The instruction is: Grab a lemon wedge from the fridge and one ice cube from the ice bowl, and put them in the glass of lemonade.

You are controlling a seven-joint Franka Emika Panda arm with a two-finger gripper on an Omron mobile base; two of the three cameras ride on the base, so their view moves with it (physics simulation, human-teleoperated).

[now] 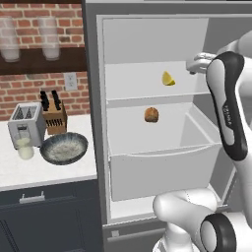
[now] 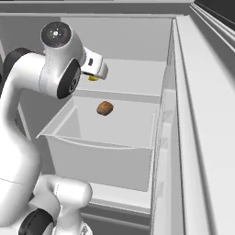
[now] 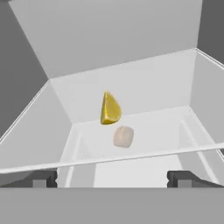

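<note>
1. Here the fridge (image 1: 93, 123) stands open, its white inside bare apart from two small things; the lemon wedge (image 1: 168, 78) lies on the upper shelf, towards the right.
2. Below it, an orange-brown lump (image 1: 151, 114) sits over the open drawer (image 1: 162, 172).
3. The gripper (image 3: 112, 178) has its two dark fingertips (image 3: 41, 178) set wide apart, holding nothing; the hand view looks between them at the wedge, which stands clear of both tips and farther in.
4. The left base view alone takes in the counter (image 1: 29, 172) left of the fridge: the glass of lemonade (image 1: 23, 147) stands at the near foot of a white toaster (image 1: 27, 123), and the ice bowl (image 1: 64, 147) lies just right of it.
5. A knife block (image 1: 53, 115) stands behind the bowl, and two taller frosted glasses (image 1: 29, 38) sit on a dark shelf against the brick wall.
6. The right base view shows the long inner face of the open fridge door (image 2: 206, 137) at the right; there the wedge is nearly hidden behind the arm's wrist, a yellow sliver only.
7. Small dark lettering runs along the arm's forearm in the left base view, too small to read.
</note>
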